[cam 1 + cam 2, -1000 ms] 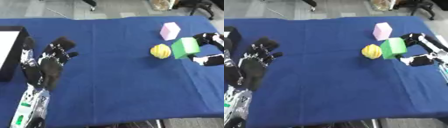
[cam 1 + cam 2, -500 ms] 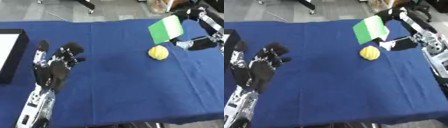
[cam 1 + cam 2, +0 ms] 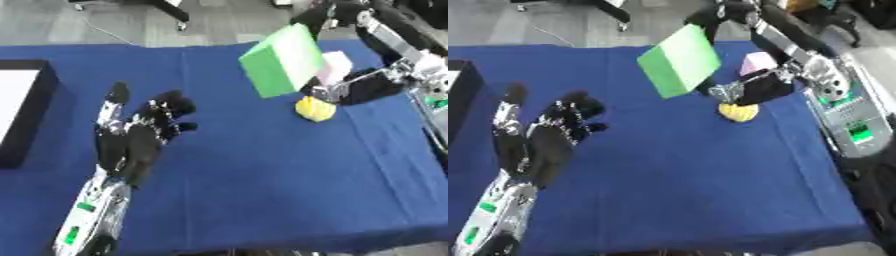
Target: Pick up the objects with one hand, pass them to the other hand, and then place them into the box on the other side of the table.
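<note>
My right hand (image 3: 363, 87) pinches the green block (image 3: 282, 61) aloft, upper centre. Left hand (image 3: 131, 142) waits spread, lower left. Best: bring block onto its palm, release only once fingers close.

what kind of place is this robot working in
Probably an office or lab set up for robot trials: a table under a blue cloth, grey floor with a wheeled chair base behind, and toy-like blocks as props.

A green block (image 3: 282, 61) is held tilted in the air at upper centre; a yellow ball (image 3: 315, 109) and a pink block (image 3: 333, 66) lie below it, a black box (image 3: 24, 125) far left.
</note>
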`<state>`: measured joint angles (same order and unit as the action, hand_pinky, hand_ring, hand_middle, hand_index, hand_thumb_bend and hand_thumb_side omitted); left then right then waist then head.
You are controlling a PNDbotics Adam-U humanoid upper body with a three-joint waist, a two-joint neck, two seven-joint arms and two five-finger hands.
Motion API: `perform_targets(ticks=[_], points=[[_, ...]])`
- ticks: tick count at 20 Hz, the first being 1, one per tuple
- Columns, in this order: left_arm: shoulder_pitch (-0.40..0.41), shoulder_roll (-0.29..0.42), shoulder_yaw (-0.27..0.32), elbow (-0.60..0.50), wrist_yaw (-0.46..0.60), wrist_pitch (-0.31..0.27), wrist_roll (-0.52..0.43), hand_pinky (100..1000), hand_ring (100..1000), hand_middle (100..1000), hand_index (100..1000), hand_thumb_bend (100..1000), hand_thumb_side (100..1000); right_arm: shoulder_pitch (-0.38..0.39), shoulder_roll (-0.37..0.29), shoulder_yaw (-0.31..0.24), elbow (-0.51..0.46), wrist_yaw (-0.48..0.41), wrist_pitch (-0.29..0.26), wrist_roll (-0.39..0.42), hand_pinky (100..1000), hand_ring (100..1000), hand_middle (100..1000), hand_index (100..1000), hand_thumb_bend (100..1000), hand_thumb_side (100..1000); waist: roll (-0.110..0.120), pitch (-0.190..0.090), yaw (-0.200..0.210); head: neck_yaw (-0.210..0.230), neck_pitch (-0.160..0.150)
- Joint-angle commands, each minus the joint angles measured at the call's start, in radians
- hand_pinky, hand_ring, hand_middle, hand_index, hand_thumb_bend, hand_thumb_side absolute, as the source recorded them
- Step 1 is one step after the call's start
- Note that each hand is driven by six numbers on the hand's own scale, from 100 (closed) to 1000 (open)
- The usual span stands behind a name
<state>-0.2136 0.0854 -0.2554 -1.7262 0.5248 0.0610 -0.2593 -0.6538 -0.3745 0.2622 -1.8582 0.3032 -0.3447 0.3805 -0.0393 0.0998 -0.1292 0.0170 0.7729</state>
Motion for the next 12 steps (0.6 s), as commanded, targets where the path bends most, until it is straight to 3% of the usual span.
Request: perform_targets(ticks=[1,7,12], points=[[-0.025,-0.009,-0.023,0.004,0.051,0.017,-0.005,786,844,728,851,484,1000,-0.024,0.017,0.011,-0.086,0.026,0.042,0.04,752,740,460,416,163,100,-0.001,-0.015,-0.002,0.0,-0.003],[-0.046,-0.018,-0.052,0.037,0.141,0.047,-0.002,790,842,730,853,518,1000,-0.032,0.065,0.032,-0.119,0.105,0.063,0.098,749,734,458,418,151,100,-0.002,-0.014,-0.005,0.0,-0.003],[-0.057,-0.021,-0.064,0.067,0.166,0.064,0.01,790,845,734,853,524,1000,-0.043,0.093,0.045,-0.127,0.12,0.063,0.104,747,732,456,418,152,100,-0.003,-0.016,-0.008,0.0,-0.003]])
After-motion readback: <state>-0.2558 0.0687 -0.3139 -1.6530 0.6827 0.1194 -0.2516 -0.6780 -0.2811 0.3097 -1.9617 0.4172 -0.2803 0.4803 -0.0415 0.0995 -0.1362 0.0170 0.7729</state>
